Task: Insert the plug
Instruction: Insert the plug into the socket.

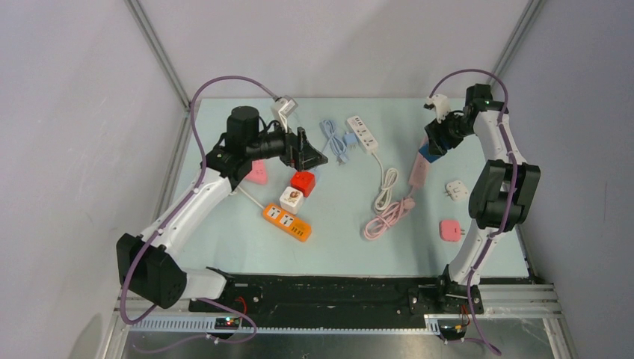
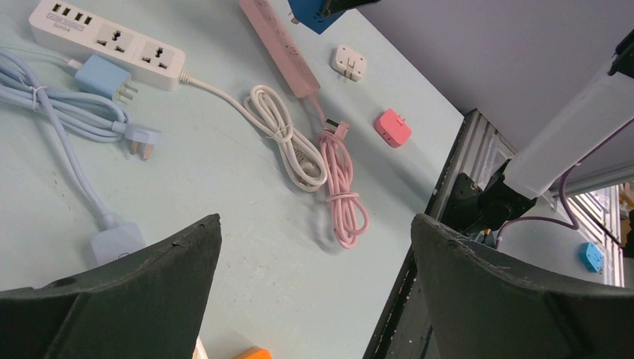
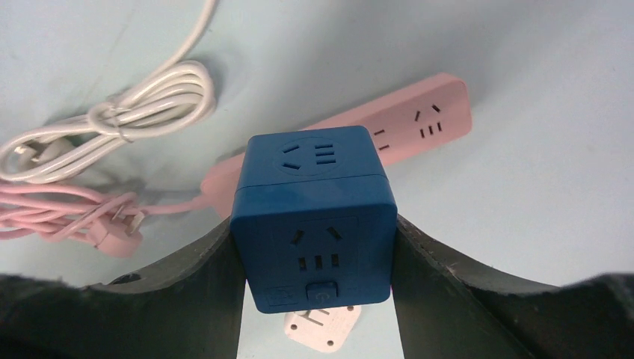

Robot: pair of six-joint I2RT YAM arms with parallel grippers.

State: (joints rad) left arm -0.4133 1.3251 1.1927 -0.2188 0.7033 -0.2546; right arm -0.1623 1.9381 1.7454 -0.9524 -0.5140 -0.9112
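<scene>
My right gripper [image 1: 434, 143] is shut on a blue cube socket adapter [image 3: 314, 217] and holds it just above the far end of a pink power strip [image 3: 422, 123]. The strip lies on the table in the top view [image 1: 419, 171], and its pink cable [image 1: 389, 217] is coiled nearer me. The blue cube's sockets face the wrist camera; its plug side is hidden. My left gripper [image 1: 306, 153] is open and empty, raised over the left middle of the table, above a red cube adapter [image 1: 303, 182]. In its wrist view the left gripper [image 2: 314, 224] frames bare table.
A white power strip [image 1: 362, 134] with a coiled white cable [image 1: 386, 187] and a pale blue cable with plug [image 1: 333, 139] lie at the back. A white cube [image 1: 291, 200] and an orange strip [image 1: 287, 222] lie left; white [image 1: 456, 190] and pink [image 1: 450, 230] adapters lie right.
</scene>
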